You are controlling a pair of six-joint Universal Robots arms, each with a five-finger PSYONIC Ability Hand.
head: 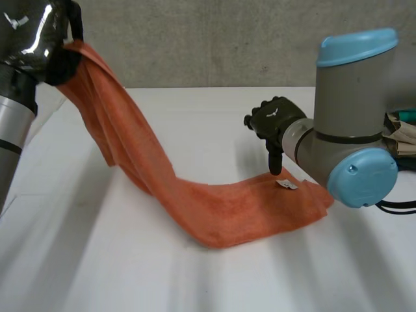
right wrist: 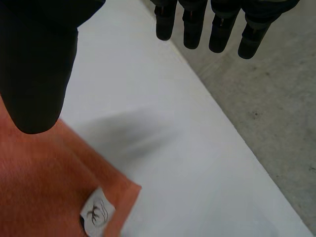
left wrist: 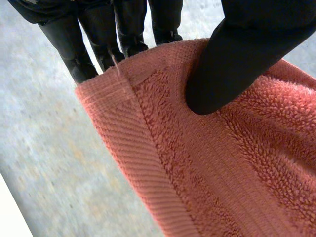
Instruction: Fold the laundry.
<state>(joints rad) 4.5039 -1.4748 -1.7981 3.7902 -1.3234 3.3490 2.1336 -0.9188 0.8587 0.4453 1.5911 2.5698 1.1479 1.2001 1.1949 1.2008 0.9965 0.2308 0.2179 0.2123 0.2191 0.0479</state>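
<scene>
Right arm, grey with light-blue caps, sits closest on the right and covers the tip of the orange towel. That end lies flat on the white table, its small white label facing up by the corner. From there the towel runs left and climbs off the table to the far left, hanging in a long slope. Up top, the left hand has it: the thumb presses on the pile just inside the hemmed short edge, the fingers sit behind it by the corner, so the towel is pinched between them. The right hand is released, fingers straight and spread off from the thumb, which points down over the flat end near the label; whether it touches, I cannot tell. Plenty of room: bare table along the whole near side, more at the left under the hanging stretch, and a clear strip behind up to the far edge below the grey wall.
</scene>
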